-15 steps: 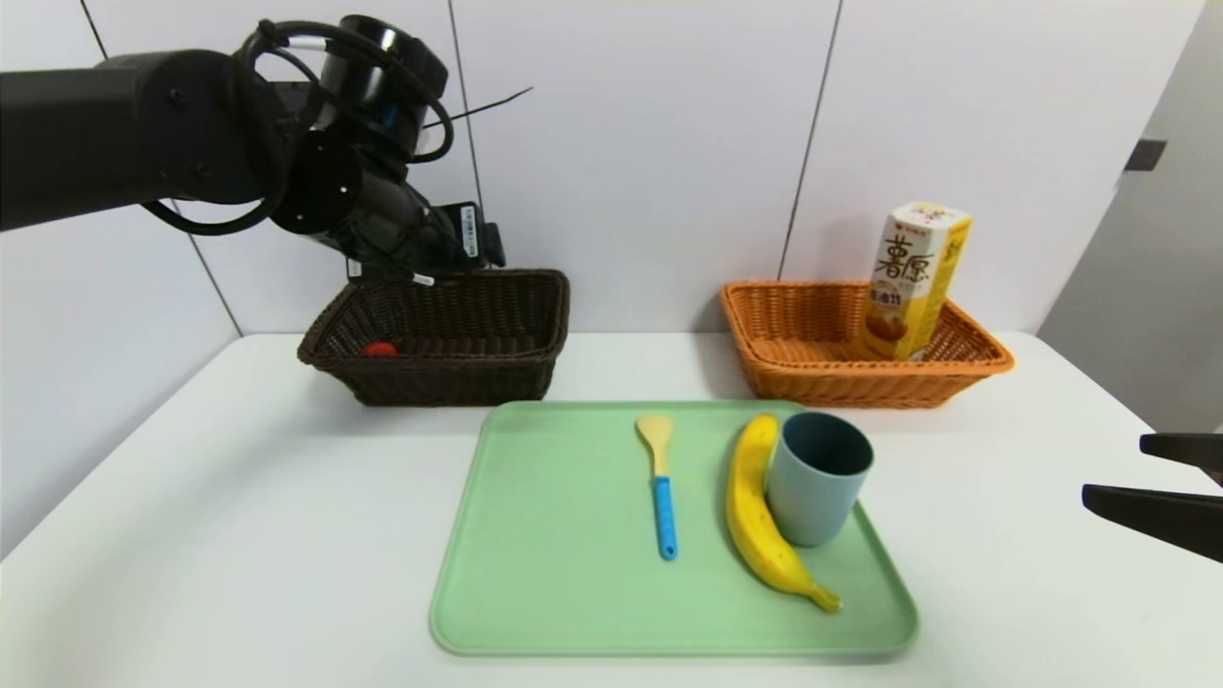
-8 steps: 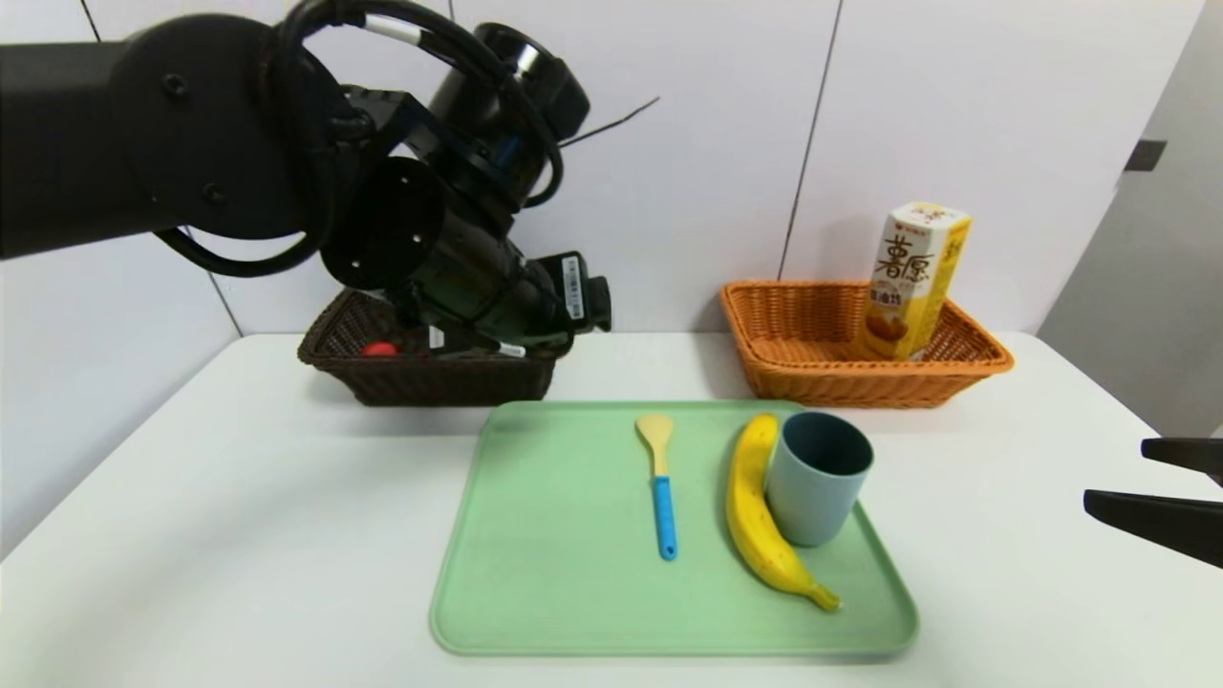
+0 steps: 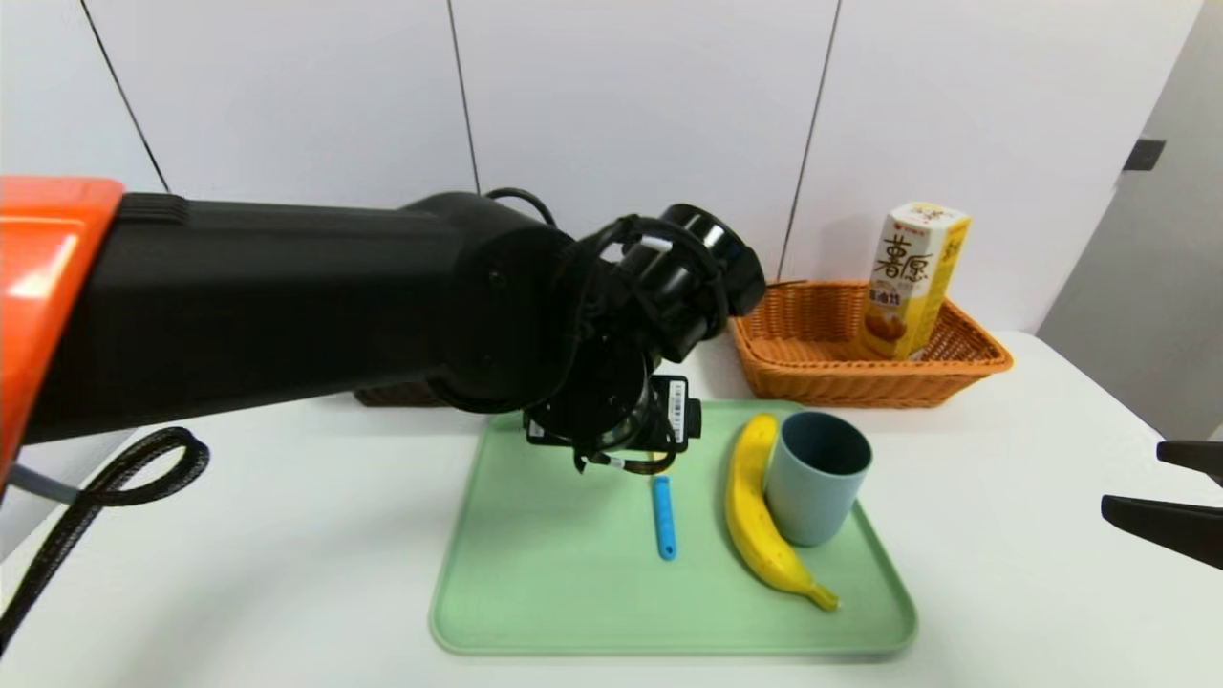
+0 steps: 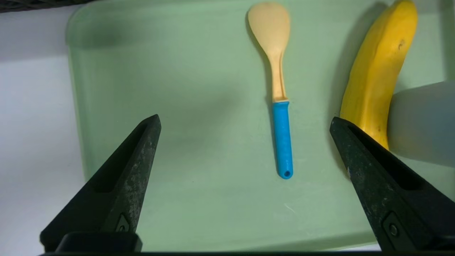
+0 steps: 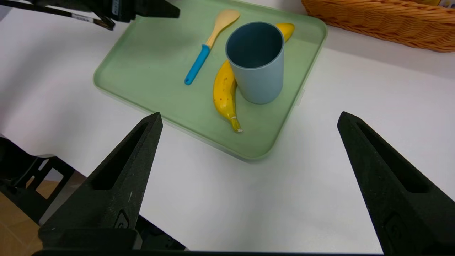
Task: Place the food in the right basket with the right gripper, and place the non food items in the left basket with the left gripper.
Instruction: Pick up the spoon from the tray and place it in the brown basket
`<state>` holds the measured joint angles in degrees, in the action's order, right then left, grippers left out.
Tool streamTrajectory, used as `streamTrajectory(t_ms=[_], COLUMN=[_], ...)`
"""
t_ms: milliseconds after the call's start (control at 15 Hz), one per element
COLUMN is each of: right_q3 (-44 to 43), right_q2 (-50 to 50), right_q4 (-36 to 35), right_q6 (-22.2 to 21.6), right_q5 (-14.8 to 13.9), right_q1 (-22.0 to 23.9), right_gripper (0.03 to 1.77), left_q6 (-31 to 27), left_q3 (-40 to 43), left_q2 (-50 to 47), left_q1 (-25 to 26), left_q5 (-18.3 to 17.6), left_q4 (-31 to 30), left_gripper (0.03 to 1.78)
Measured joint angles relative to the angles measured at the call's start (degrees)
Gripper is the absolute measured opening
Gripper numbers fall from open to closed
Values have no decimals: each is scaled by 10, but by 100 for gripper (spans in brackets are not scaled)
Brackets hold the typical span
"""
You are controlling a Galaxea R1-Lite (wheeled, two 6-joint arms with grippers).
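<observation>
Mostly hidden: left basket (image 3: 401,394), spoon (image 3: 664,516) bowl, behind left arm (image 3: 382,306).

A pale green plastic tray (image 3: 535,592) sits on the white worktop (image 3: 239,535). The plastic spoon (image 4: 279,103) has a pale yellow bowl and a bright blue handle. The ripe banana (image 3: 755,521) is yellow with small brown specks, the plastic cup (image 3: 817,487) grey-blue, the woven wicker basket (image 3: 812,377) orange-tan, the hexagonal snack box (image 3: 915,277) white and yellow.

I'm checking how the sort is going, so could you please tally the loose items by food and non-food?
Food: 2 – banana on the tray, snack box in the orange basket.
Non-food: 3 – spoon, cup, both on the tray, red item in the left basket.
Total: 5
</observation>
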<state>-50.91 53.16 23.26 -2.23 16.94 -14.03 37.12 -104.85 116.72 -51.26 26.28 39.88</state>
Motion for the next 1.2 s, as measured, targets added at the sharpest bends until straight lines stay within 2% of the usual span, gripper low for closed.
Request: streamTrajectory(t_ms=[333,533,1200], right_q3=[2,2,8], right_q2=[-4,-4,-4], right_q4=[0,0,0], right_q6=[0,0,0], right_q5=[1,1,1], right_q1=[2,3,3], right_gripper=[170,170,170], left_q6=[-6,-2,1], left_q3=[-5,-22,-48], left_q2=[44,73,131], left_q1=[-6,-6,-5], left_q5=[4,23,24], left_q4=[-1,-2,-2], left_gripper=[169,169,169])
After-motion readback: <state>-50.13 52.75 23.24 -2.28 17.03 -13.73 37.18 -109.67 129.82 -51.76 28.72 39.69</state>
